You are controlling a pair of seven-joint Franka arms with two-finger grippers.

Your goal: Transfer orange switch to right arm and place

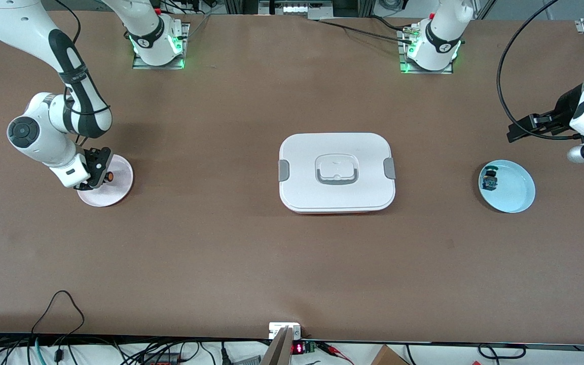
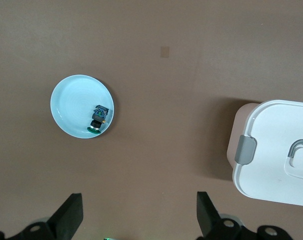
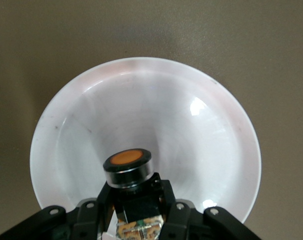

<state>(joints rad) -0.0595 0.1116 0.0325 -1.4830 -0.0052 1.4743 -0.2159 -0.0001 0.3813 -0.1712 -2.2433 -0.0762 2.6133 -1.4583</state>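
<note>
Right gripper (image 1: 103, 177): low over pale pink round plate (image 1: 119, 190) near the table edge at the right arm's end, jaws clamped on tiny black push-button orange switch (image 3: 127, 167), orange cap up. Left gripper (image 2: 139, 215): raised over the table edge at the left arm's end, jaws wide, holding nothing. Light blue round plate (image 2: 74, 100): carrying small blue-and-green switch (image 2: 98, 118). White rectangular lidded box (image 1: 336, 172): table centre.

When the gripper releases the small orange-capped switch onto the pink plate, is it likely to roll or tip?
The orange-capped switch, gripped by the right gripper over the pink plate, looks rigid and light. Its round cap may let it roll. The plate's sloped, glossy inside would probably slide it toward the middle.
</note>
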